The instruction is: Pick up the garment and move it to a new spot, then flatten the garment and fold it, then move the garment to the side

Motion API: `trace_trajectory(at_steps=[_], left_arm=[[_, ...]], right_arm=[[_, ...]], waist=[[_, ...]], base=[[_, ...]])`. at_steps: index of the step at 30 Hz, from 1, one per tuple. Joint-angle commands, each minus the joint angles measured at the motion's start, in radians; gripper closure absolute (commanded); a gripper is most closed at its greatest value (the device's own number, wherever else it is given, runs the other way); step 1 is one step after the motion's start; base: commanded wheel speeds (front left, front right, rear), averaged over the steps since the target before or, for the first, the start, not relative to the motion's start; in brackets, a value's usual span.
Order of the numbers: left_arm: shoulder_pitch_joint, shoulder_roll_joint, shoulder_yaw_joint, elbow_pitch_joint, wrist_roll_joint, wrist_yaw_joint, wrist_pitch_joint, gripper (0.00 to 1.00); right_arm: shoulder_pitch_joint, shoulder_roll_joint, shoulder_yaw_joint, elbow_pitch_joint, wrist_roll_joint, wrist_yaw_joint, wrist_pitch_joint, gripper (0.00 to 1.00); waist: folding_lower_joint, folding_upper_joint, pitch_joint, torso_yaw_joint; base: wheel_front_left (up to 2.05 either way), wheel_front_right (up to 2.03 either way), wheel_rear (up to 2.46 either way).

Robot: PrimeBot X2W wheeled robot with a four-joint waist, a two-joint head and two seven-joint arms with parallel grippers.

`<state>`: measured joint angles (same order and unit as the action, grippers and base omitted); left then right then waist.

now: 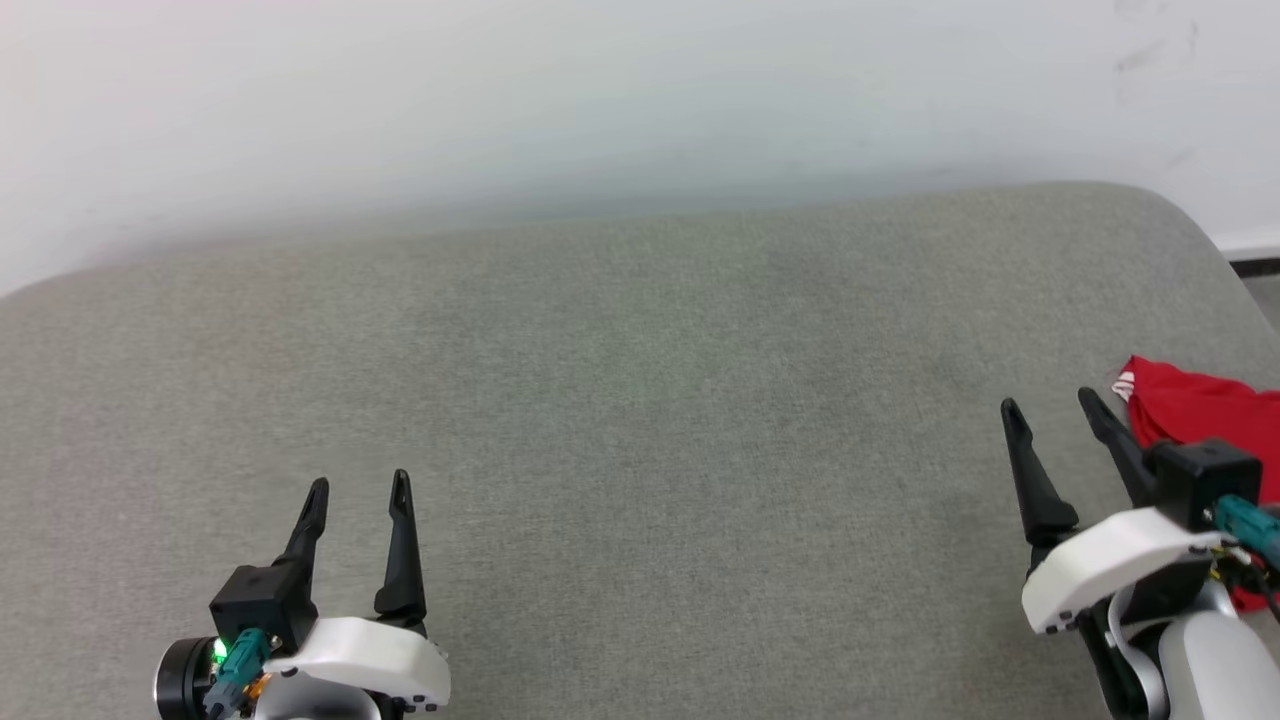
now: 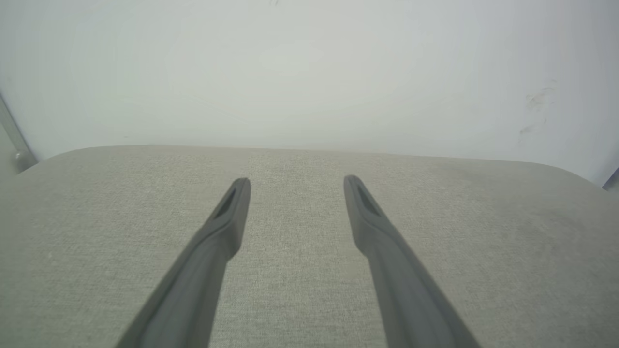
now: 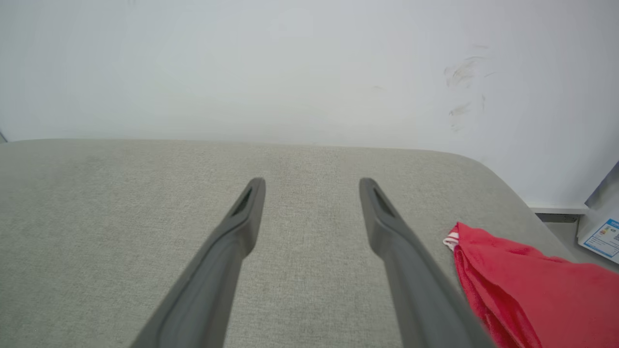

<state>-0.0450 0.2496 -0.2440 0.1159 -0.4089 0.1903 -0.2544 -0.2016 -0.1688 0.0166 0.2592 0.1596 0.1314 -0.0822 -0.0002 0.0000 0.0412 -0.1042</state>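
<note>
The garment (image 1: 1200,410) is a red bundle with a bit of white-and-red striped trim, lying at the far right edge of the grey cushion (image 1: 640,400). In the right wrist view the garment (image 3: 532,290) sits just right of my right fingers, folded over, its lettering hidden. My right gripper (image 1: 1050,408) hovers open and empty just left of it, partly covering its lower part. Low at the left, my left gripper (image 1: 360,486) is open and empty over bare cushion. The left gripper (image 2: 296,181) and the right gripper (image 3: 312,182) each show two spread fingers with nothing between them.
A pale wall (image 1: 600,100) rises directly behind the cushion. The cushion's rounded right edge (image 1: 1230,260) drops off near the garment. Beyond that edge, a pale box with a blue-and-white label (image 3: 602,237) stands on the floor.
</note>
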Motion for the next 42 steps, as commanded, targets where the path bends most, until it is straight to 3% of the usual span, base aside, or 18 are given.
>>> trace_trajectory(at_steps=[1, 15, 38, 39, 42], left_arm=[[0.015, 0.004, 0.005, 0.001, -0.002, -0.001, -0.006, 0.0], [0.082, 0.007, 0.019, 0.012, -0.013, -0.007, -0.01, 0.0], [0.061, 0.014, 0.009, 0.032, 0.001, -0.01, -0.012, 0.0], [0.069, 0.011, 0.008, 0.03, -0.001, -0.009, -0.006, 1.0], [0.079, 0.0, 0.008, 0.045, -0.011, -0.012, -0.001, 1.0]], right_arm=[[0.037, 0.013, -0.007, -0.046, 0.008, -0.001, 0.013, 0.0], [0.224, 0.087, -0.044, -0.306, -0.003, -0.001, 0.117, 0.0], [0.231, 0.091, -0.035, -0.355, -0.014, -0.001, 0.146, 0.0], [0.223, 0.092, -0.035, -0.35, -0.011, 0.0, 0.145, 1.0], [0.226, 0.093, -0.035, -0.328, -0.001, 0.0, 0.144, 1.0]], waist=[[0.0002, 0.0, -0.021, 0.019], [0.0002, 0.0, -0.057, 0.04], [0.0002, 0.0, -0.046, 0.049], [0.0002, 0.0, -0.046, 0.049], [0.0002, 0.0, -0.046, 0.049]], base=[[0.0, 0.0, 0.0], [0.0, 0.0, 0.0], [0.0, 0.0, 0.0], [0.0, 0.0, 0.0], [0.0, 0.0, 0.0]])
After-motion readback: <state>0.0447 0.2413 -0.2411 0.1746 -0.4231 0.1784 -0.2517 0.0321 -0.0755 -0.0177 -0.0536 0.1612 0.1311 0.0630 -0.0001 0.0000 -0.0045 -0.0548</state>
